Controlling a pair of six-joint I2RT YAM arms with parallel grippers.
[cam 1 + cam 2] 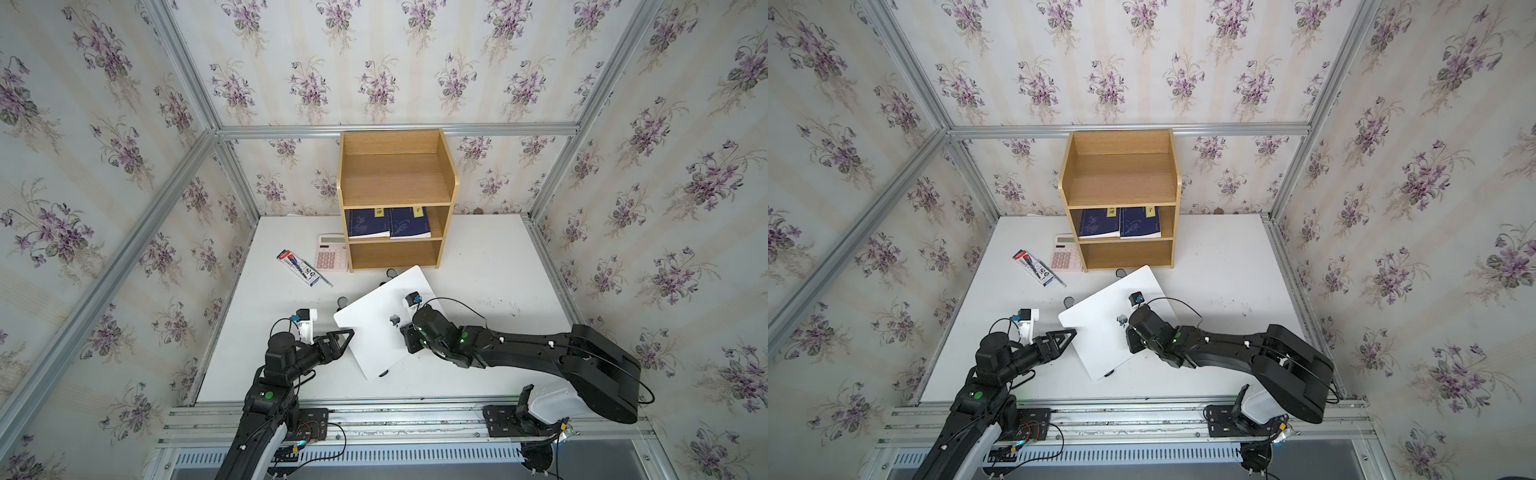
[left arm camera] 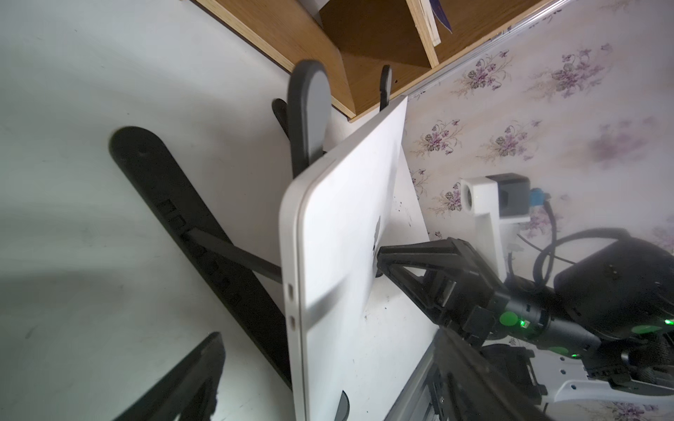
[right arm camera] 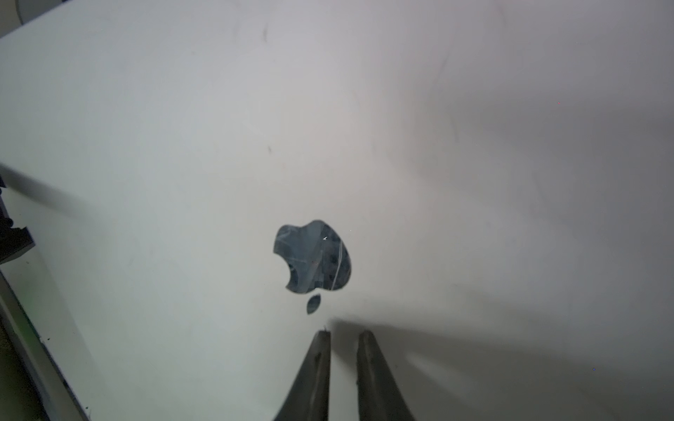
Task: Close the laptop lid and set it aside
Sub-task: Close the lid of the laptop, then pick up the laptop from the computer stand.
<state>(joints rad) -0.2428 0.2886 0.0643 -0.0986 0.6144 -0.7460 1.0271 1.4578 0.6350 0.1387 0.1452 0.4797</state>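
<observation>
The silver-white laptop point(image 1: 374, 328) lies tilted on a black folding stand point(image 2: 175, 226) in the middle of the table. The laptop lid point(image 2: 346, 218) is down flat on the base, dark apple logo point(image 3: 313, 258) facing up. My right gripper point(image 3: 344, 333) is shut apart from a narrow gap, holds nothing, and its tips rest on the lid just beside the logo; both top views show it point(image 1: 403, 330) point(image 1: 1126, 329). My left gripper point(image 1: 351, 332) is open at the laptop's left edge. In the left wrist view that edge point(image 2: 295, 291) runs between its fingers point(image 2: 189, 382).
A wooden shelf unit point(image 1: 397, 199) with dark blue books point(image 1: 386, 222) stands behind the laptop, close to its far corner. A white calculator with pink keys point(image 1: 331, 253) and a pen pack point(image 1: 299, 268) lie to the left. Bare table point(image 1: 490, 266) lies to the right.
</observation>
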